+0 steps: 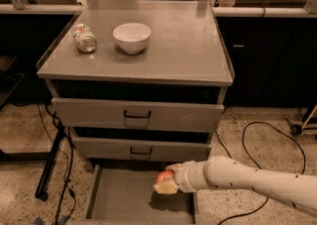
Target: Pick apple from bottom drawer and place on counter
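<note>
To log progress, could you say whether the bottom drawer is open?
Open: the bottom drawer juts out, with the gripper at the apple above it.

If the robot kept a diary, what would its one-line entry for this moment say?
step: pick | pincer: over open bottom drawer, closed on apple | counter: white bowl, tipped can, no apple yet

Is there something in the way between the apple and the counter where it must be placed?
The gripper holds the apple in the bottom drawer, close below the upper drawer fronts; it must clear those. On the counter, a white bowl and a can sit at the left.
</note>
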Robot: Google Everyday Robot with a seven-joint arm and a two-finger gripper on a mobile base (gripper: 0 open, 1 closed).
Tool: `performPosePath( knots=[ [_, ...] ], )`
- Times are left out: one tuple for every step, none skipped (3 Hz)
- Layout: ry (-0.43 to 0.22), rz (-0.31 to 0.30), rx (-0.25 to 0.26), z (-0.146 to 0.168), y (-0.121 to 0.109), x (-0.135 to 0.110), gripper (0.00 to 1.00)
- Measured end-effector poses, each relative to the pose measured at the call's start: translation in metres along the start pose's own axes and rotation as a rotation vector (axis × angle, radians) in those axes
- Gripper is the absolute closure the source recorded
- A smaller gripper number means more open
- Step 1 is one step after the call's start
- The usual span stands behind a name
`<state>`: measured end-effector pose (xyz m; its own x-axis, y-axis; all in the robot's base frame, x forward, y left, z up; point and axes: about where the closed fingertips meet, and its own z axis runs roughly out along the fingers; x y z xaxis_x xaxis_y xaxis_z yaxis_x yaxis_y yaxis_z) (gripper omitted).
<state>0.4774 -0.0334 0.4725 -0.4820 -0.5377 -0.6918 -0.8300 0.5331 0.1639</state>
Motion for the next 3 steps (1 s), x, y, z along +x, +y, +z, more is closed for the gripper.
performPosePath(
  knots=[
    [-0.002, -0.001, 0.003, -0.002, -0.001, -0.002, 1.0],
    [-0.025, -0.006, 0.027, -0.021, -0.011, -0.018, 1.0],
    [-0.048, -0.021, 0.085, -0.053, -0.017, -0.039, 1.0]
  ],
)
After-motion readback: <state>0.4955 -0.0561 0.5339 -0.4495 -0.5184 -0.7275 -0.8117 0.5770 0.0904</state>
